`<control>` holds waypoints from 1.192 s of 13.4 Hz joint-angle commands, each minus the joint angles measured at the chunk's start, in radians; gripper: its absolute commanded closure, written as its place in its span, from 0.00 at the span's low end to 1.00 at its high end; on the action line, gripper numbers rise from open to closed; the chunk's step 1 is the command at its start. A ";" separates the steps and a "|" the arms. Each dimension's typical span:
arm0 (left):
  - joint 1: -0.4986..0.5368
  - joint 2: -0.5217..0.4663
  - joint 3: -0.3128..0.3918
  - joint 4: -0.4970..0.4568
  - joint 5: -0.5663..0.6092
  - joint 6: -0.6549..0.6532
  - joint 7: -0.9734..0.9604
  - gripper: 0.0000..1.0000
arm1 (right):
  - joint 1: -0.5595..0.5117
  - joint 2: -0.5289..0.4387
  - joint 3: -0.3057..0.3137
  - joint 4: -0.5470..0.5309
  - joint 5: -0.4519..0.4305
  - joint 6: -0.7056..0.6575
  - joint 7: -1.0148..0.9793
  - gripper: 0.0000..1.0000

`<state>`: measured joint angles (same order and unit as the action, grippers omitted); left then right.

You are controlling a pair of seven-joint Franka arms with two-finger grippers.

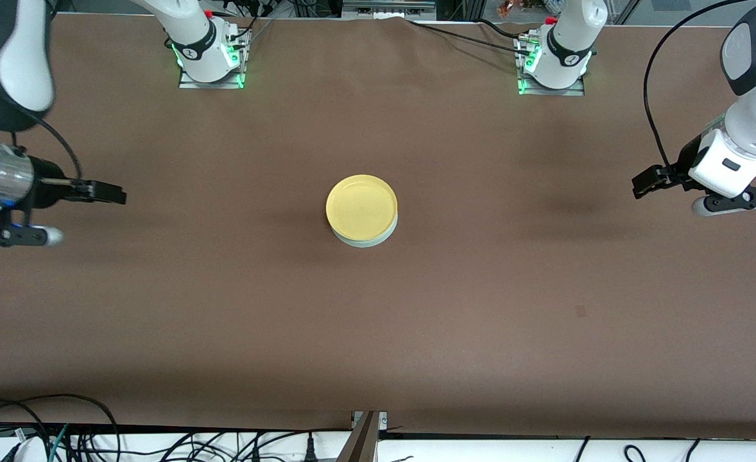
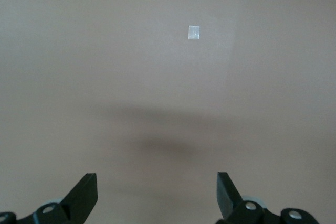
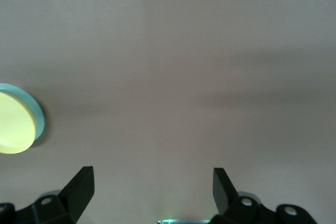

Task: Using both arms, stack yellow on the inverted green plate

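Note:
The yellow plate [image 1: 360, 204] sits rim up on top of the mint-green plate [image 1: 365, 240], which shows only as a thin edge under it, at the middle of the table. Both also show in the right wrist view, the yellow plate [image 3: 13, 125] with the green plate's rim [image 3: 34, 109] around it. My left gripper [image 1: 649, 181] is open and empty, up over bare table at the left arm's end. My right gripper [image 1: 110, 193] is open and empty, up over bare table at the right arm's end. Both are well away from the stack.
The brown table cloth [image 1: 481, 289] is bare around the stack. A small pale square mark [image 2: 194, 32] lies on the cloth under the left wrist camera. The arm bases [image 1: 208, 58] stand along the table's far edge. Cables [image 1: 95, 443] hang at the near edge.

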<state>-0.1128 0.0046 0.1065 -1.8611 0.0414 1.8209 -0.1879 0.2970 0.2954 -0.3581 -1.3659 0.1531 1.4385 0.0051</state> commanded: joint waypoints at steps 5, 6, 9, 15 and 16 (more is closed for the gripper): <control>0.008 0.020 -0.005 0.026 0.011 -0.003 0.013 0.00 | -0.174 -0.255 0.179 -0.136 -0.156 -0.010 -0.007 0.00; 0.008 0.020 -0.005 0.026 0.011 -0.003 0.013 0.00 | -0.194 -0.259 0.186 -0.131 -0.155 -0.012 -0.013 0.00; 0.008 0.020 -0.005 0.026 0.011 -0.003 0.013 0.00 | -0.220 -0.262 0.214 -0.125 -0.159 -0.059 -0.017 0.00; 0.008 0.020 -0.005 0.026 0.011 -0.003 0.015 0.00 | -0.220 -0.213 0.206 -0.075 -0.161 -0.101 -0.020 0.00; 0.008 0.020 -0.005 0.026 0.011 -0.003 0.015 0.00 | -0.220 -0.213 0.206 -0.075 -0.159 -0.101 -0.020 0.00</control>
<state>-0.1114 0.0117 0.1064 -1.8607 0.0414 1.8227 -0.1879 0.0933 0.0733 -0.1660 -1.4722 0.0084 1.3656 -0.0059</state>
